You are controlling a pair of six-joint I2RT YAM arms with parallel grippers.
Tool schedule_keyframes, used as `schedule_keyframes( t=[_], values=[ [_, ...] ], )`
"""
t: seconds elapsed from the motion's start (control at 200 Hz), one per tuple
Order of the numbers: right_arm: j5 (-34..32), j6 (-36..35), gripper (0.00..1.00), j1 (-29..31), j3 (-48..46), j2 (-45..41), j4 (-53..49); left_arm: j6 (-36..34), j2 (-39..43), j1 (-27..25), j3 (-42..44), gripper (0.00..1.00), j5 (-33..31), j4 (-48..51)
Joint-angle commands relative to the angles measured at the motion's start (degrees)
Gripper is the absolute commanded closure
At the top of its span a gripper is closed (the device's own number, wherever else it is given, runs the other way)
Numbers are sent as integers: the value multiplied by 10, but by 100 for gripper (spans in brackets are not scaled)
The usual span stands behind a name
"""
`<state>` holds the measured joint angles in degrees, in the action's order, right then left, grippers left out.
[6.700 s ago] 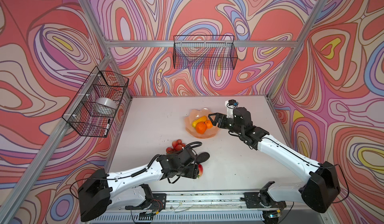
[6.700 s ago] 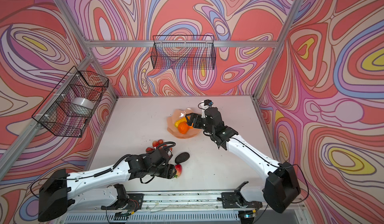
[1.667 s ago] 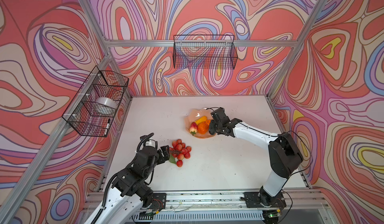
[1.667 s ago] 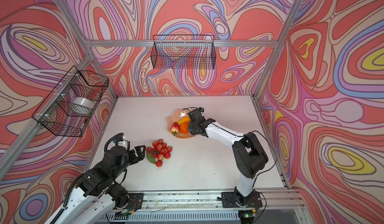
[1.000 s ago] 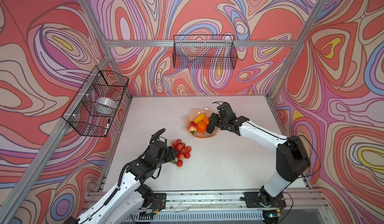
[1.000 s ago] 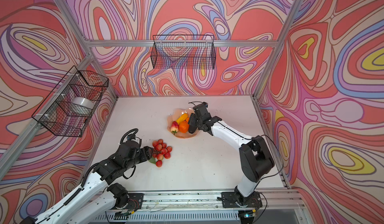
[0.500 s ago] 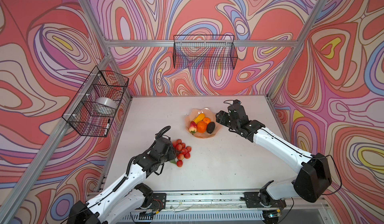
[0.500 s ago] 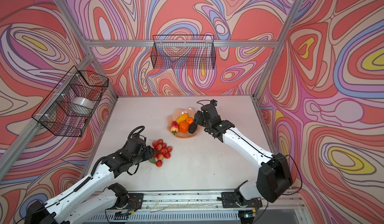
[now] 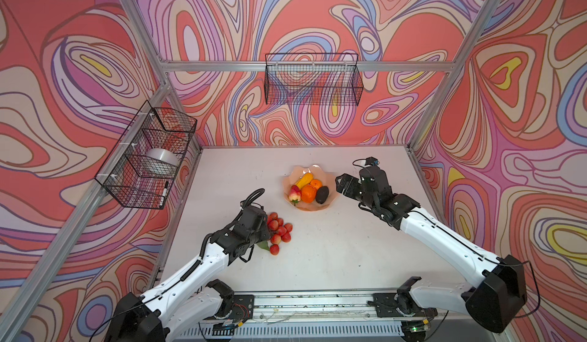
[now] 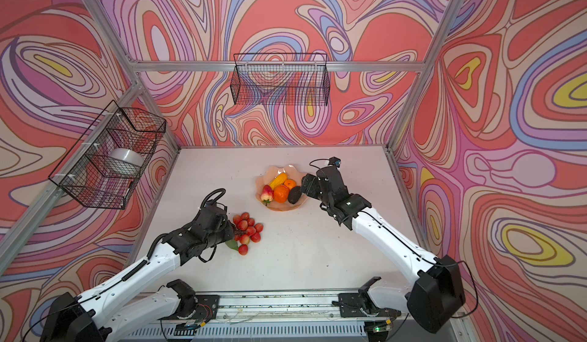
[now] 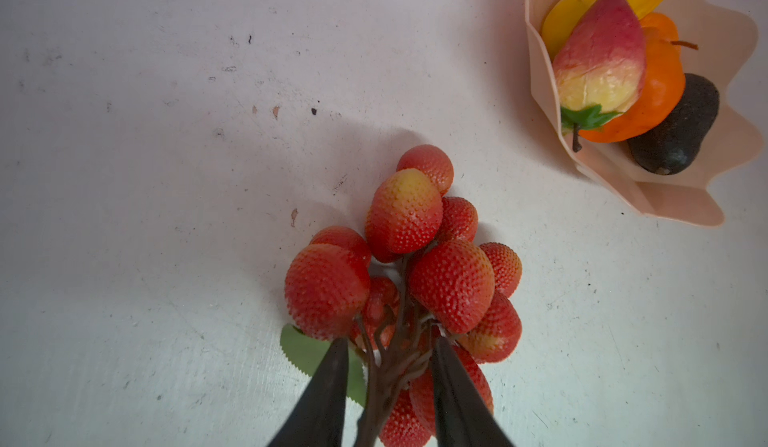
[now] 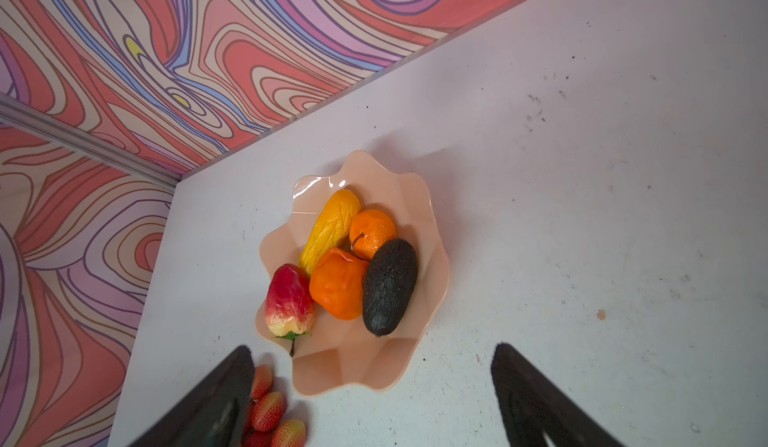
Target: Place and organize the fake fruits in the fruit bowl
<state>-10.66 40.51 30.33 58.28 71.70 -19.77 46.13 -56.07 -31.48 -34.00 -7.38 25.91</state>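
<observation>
The fruit bowl (image 9: 309, 209) (image 12: 353, 366) sits mid-table and holds a mango (image 12: 330, 229), two oranges (image 12: 372, 233), a dark avocado (image 12: 388, 287) and a strawberry (image 12: 289, 299). The red lychee cluster (image 9: 280, 230) (image 11: 415, 266) lies on the table, left of and nearer than the bowl. My left gripper (image 9: 265, 231) (image 11: 390, 341) is at the cluster's stem end. Its fingers stand narrowly apart with the stem between them, one touching a berry, the other with a gap. My right gripper (image 9: 343, 186) (image 12: 372, 348) hovers wide open just right of the bowl, holding nothing.
A wire basket (image 9: 149, 156) on the left wall holds a clear round tub (image 9: 160, 159) and a marker. Another wire basket (image 9: 313, 79) hangs empty on the back wall. Patterned walls and metal posts enclose the table.
My left gripper reached the lychee cluster and narrowed its jaws round the stem. My right gripper left the avocado in the bowl, drew back to the right and opened wider.
</observation>
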Motion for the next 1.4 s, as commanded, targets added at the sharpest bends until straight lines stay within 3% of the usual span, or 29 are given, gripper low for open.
schedule_keyframes(
  t=[0.0, 0.19, 0.476, 0.631, 0.816, 1.082, 1.392],
  values=[
    [-22, -2, 6, -4, -13, -9, -7, -1, -4, 3, -19, 77, -14, 2],
    [-28, 1, 6, -4, -19, -11, -7, -5, 1, 3, -33, 100, -17, 20],
    [-34, 0, 5, -4, -27, -20, -9, -9, 33, 3, -67, 100, -4, 38],
    [-36, 3, 3, -4, -47, -39, -2, -66, 36, 6, -169, 100, 53, 57],
    [-17, -2, 2, -4, -90, -92, 17, -148, -18, 7, -298, 100, 117, 40],
    [-48, 15, 2, -5, -133, -176, -37, -188, -160, 12, -396, 100, 207, -129],
    [-66, 33, 2, -5, -155, -237, -76, -118, -382, 45, -421, 100, 318, -380]
  ],
)
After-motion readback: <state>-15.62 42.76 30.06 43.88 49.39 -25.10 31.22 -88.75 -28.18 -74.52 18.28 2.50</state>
